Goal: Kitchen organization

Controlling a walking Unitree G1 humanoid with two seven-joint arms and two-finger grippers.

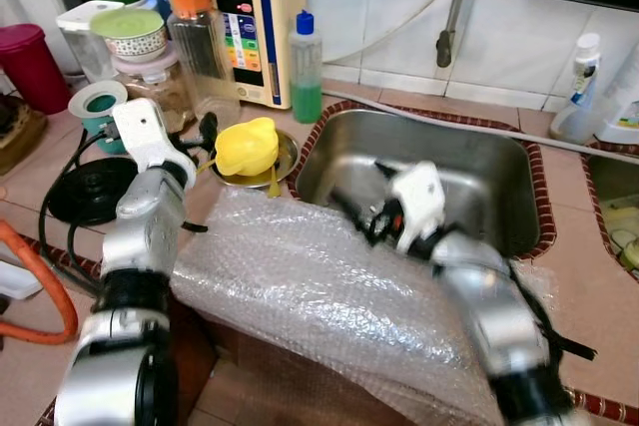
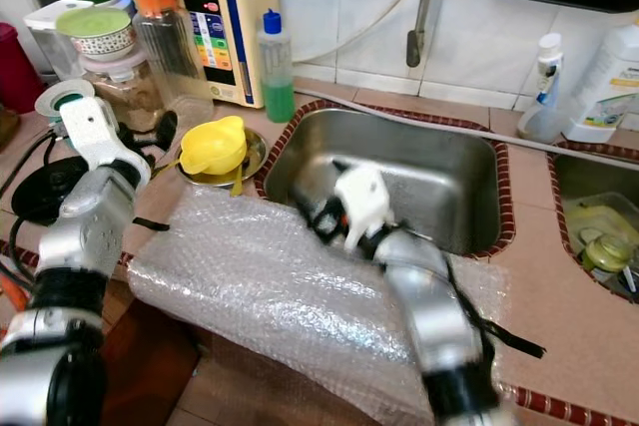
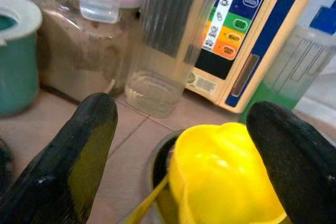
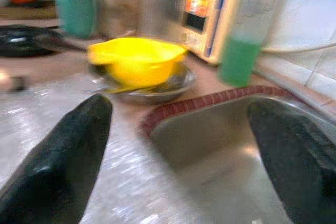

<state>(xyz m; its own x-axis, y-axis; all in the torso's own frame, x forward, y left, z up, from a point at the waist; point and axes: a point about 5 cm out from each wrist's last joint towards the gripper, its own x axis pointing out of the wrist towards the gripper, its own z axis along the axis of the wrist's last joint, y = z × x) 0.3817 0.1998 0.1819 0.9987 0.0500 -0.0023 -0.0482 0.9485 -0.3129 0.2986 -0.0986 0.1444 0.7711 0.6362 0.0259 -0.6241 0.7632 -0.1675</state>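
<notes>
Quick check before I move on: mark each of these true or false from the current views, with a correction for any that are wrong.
1. The left gripper is open, with the yellow cup just ahead of its fingers. True.
2. The yellow cup sits inside the sink. False: it sits in a small metal dish on the counter, left of the sink.
3. Bubble wrap lies over the counter's front edge, in front of the sink. True.
4. The right gripper is shut on the green bottle. False: it is open near the sink's front left corner, and the bottle stands by the wall.
5. The orange-lidded jar lies on its side. False: it stands upright.
</notes>
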